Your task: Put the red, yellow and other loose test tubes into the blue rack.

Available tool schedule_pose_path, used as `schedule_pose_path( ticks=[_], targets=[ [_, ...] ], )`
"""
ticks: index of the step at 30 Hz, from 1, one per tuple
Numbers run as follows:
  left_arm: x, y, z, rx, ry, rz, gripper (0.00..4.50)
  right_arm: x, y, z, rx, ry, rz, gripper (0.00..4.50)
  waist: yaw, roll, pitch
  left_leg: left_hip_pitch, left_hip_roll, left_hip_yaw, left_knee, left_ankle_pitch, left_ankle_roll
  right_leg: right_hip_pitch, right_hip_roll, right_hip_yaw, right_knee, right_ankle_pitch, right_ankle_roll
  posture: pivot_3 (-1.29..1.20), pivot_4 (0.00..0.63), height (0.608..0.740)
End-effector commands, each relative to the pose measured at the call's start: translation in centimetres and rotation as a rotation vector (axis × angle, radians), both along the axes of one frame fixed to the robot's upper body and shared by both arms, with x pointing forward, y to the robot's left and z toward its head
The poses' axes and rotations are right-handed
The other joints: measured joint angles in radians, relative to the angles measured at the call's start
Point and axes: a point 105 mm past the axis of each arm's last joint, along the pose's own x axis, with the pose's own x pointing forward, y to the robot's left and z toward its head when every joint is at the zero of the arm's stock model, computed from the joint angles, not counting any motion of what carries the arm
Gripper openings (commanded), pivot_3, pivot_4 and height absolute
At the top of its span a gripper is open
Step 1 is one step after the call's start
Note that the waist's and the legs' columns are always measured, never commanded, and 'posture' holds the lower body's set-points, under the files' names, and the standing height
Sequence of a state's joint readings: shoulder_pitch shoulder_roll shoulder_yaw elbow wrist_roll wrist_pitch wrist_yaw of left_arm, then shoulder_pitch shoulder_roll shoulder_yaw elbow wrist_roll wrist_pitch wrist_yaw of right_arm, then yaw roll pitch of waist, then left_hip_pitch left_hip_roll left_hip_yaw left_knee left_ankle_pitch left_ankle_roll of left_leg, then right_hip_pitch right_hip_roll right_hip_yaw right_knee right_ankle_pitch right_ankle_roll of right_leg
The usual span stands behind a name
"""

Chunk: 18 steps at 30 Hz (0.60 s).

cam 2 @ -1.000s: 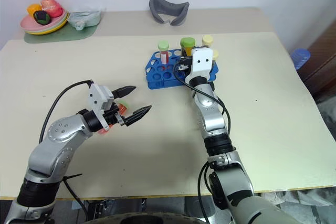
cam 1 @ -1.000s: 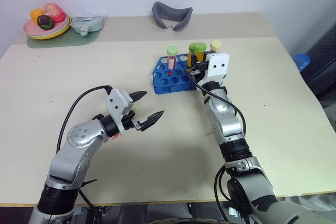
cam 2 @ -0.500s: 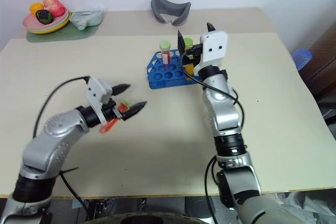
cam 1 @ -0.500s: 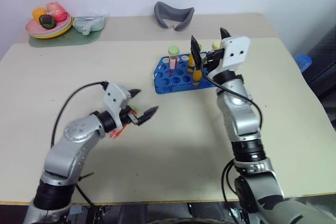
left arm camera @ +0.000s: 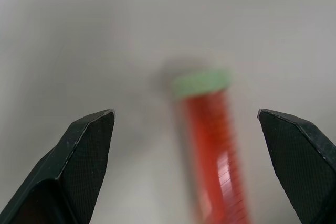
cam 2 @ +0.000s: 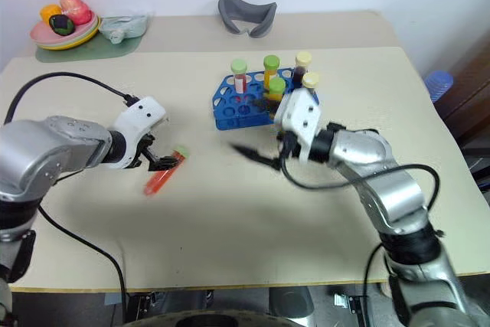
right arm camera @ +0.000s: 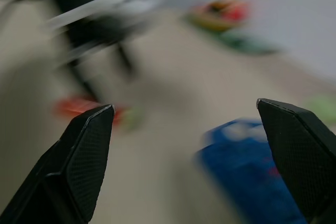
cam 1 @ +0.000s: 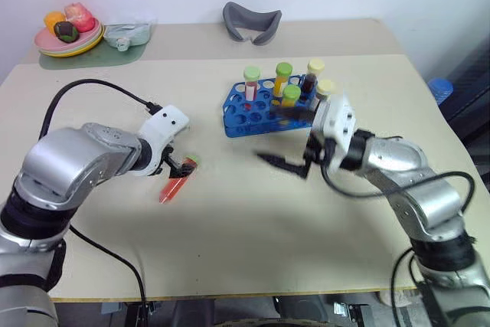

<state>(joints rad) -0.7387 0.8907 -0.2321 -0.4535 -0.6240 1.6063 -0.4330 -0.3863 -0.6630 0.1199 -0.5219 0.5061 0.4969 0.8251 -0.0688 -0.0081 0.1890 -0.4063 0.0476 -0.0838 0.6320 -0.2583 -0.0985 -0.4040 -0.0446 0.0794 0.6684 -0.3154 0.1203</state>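
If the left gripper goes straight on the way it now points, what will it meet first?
Most likely the red test tube lying on the table: it sits between the open fingers of the left gripper, slightly off-centre. Depth is unclear.

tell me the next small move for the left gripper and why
Probably lower the left gripper onto the red tube and close. The tube lies flat on the table, apart from the blue rack, and the wrist view shows it between the open fingers, not yet touched. The right gripper is open, holding nothing.

Loose tube [cam 1: 176,183] flat on table [cam 1: 230,227], rack [cam 1: 260,109] behind, to its right.
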Motion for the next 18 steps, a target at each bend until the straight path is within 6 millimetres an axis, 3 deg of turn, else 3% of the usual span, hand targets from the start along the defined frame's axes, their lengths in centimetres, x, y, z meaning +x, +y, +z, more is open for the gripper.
schedule_pose_path(
  ticks=[1, 17, 18],
  targets=[
    [0.1, 0.3, -0.7, 0.043, 0.048, 0.008, 4.50, -2.0, 0.8, 0.2, -0.019, 0.009, 0.101, 4.44, 0.000, 0.000, 0.000, 0.000, 0.000, 0.000, 0.000, 0.000, 0.000, 0.000, 0.000, 0.000, 0.000, 0.000, 0.000, 0.00, 0.150, 0.740],
    [0.6, -1.4, -2.7, 0.051, 0.146, -0.006, 4.50, -2.7, 2.1, -0.5, -0.003, 0.021, 0.110, 4.44, 0.013, -0.001, 0.000, -0.001, 0.000, 0.000, 0.001, 0.000, 0.000, 0.000, 0.000, 0.000, 0.000, 0.000, 0.000, 0.00, 0.150, 0.740],
    [0.5, -1.4, -2.7, 0.053, 0.147, -0.007, 3.96, -2.7, 2.2, -0.5, -0.002, 0.021, 0.110, 4.50, 0.014, -0.001, 0.000, -0.001, 0.000, 0.000, 0.001, 0.000, 0.000, 0.000, 0.000, 0.000, 0.000, 0.000, 0.000, 0.00, 0.150, 0.740]
  ],
)
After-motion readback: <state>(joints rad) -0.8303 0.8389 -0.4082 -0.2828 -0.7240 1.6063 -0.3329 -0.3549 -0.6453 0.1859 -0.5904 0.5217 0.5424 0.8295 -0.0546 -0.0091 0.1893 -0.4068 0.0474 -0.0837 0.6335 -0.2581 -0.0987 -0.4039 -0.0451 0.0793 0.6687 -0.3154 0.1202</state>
